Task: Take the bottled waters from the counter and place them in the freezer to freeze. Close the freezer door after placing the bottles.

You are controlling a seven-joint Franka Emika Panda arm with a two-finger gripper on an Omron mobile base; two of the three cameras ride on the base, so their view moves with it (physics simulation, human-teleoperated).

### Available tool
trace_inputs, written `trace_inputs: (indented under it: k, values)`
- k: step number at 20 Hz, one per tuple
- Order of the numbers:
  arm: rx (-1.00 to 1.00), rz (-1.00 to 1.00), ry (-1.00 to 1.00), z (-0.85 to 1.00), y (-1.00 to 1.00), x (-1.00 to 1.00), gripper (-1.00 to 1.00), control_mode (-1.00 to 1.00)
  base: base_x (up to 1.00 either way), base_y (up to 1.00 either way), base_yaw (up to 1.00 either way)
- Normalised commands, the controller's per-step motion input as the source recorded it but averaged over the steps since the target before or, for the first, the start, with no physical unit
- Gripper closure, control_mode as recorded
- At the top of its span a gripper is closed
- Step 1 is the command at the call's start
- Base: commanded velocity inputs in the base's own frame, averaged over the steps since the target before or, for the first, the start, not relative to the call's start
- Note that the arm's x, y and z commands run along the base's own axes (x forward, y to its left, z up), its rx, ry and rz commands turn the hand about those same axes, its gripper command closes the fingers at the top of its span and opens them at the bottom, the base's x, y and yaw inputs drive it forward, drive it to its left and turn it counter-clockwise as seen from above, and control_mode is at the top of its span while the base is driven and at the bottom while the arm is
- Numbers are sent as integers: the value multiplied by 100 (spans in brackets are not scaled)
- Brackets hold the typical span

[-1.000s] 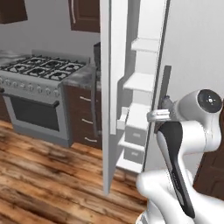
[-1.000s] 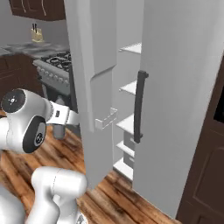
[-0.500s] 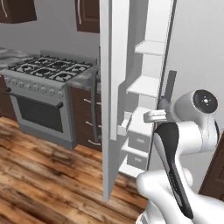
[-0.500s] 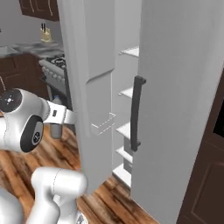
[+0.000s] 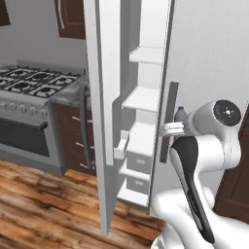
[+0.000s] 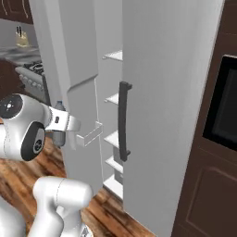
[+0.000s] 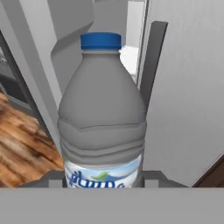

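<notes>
My gripper (image 7: 103,181) is shut on a greyish bottled water (image 7: 103,113) with a blue cap and a blue-and-white label, held upright. The hand (image 5: 175,128) holds the bottle (image 5: 180,114) in front of the open freezer (image 5: 143,99), level with its middle white shelves. The freezer door (image 5: 103,97) stands swung open to the left of the hand, edge-on to the camera. From the other side the bottle (image 6: 59,134) sits just left of the open door (image 6: 74,69). A strip of speckled counter (image 5: 68,95) lies beyond the door.
The plain grey fridge door (image 6: 171,92) with a dark vertical handle (image 6: 123,120) is shut on the right. A gas stove (image 5: 29,85) stands to the left, with dark drawers (image 5: 75,131) beside it. A dark wall oven cabinet (image 6: 217,120) is at far right. The floor is wood.
The whole picture has shifted as the base moved nearer the fridge, and the freezer opening now looms larger. The bottle stays gripped in the hand.
</notes>
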Motion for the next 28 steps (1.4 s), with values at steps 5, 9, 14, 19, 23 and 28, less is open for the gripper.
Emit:
trace_inputs:
  k: [5, 9, 14, 19, 23, 28]
  values:
    - [0, 0, 0, 0, 0, 0, 100, 100, 34, 13, -21]
    - [0, 0, 0, 0, 0, 0, 100, 100, 52, 17, -16]
    - [0, 0, 0, 0, 0, 0, 100, 100, 28, 32, -10]
    - [0, 0, 0, 0, 0, 0, 100, 100, 10, 4, 0]
    - [0, 0, 0, 0, 0, 0, 100, 100, 39, 0, 0]
    - [0, 0, 0, 0, 0, 0, 100, 100, 51, 7, -1]
